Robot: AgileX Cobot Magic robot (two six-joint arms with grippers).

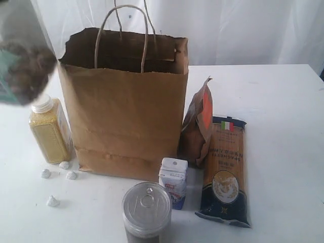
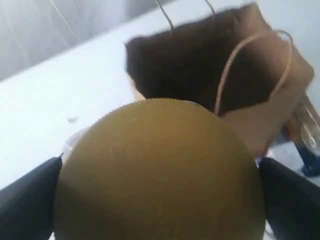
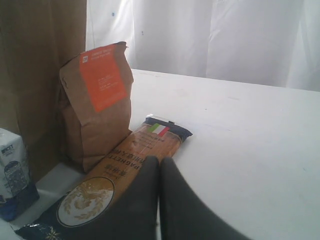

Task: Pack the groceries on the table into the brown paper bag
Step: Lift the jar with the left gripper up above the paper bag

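- We find the table [image 1: 283,126] white and flat, carrying all items but one.
- The brown paper bag [image 1: 126,116] stands upright at centre, mouth open, cord handles up.
- The dark-blue spaghetti packet [image 1: 225,172] lies flat at four o'clock of the bag. The right gripper [image 3: 159,167] is held well clear of it, fingers pressed together, holding nothing.
- The brown orange-labelled pouch [image 1: 198,126] stands at three o'clock of the bag, just beside its wall.
- The yellow-lidded clear jar [image 1: 23,66] is raised at ten o'clock of the bag, blurred. The left gripper [image 2: 160,165] grips it, jaws spread wide either side of the lid.
- The silver-topped can [image 1: 147,207] stands at six o'clock of the bag, nearest the camera.
- The yellow-grain bottle [image 1: 48,131] stands upright at eight o'clock of the bag.
- The small white-blue carton [image 1: 173,182] stands at five o'clock, between can and packet.
- Four small white lumps [image 1: 71,175] lie at six o'clock of the bottle.
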